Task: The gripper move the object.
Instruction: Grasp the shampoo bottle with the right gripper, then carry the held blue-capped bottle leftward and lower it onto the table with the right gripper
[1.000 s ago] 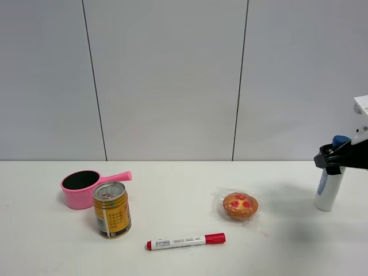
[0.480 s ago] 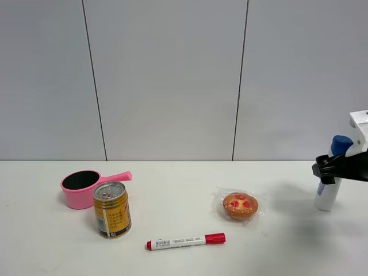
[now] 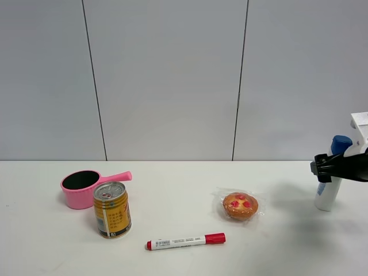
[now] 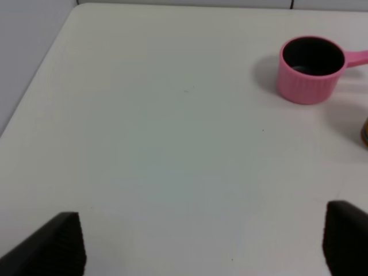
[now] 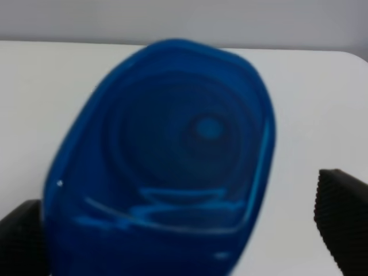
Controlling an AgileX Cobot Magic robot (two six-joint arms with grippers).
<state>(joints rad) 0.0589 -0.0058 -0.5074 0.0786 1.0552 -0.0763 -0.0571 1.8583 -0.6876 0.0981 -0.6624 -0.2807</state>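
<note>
Bottle [image 3: 328,195] stands between the right tool's [image 3: 323,168] seemingly spread fingers, wrapped pastry [image 3: 240,206] nearest, well apart.

My right gripper [image 3: 329,168] has come down along the bottle [image 3: 326,195]. A second ago it sat right under the blue cap [image 3: 341,143], hiding part of it. Now it straddles the bottle lower on its body, and the whole cap with a bit of white neck shows above it.

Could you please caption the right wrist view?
Blue-capped bottle from above, between the two black fingers of the right gripper.
</note>
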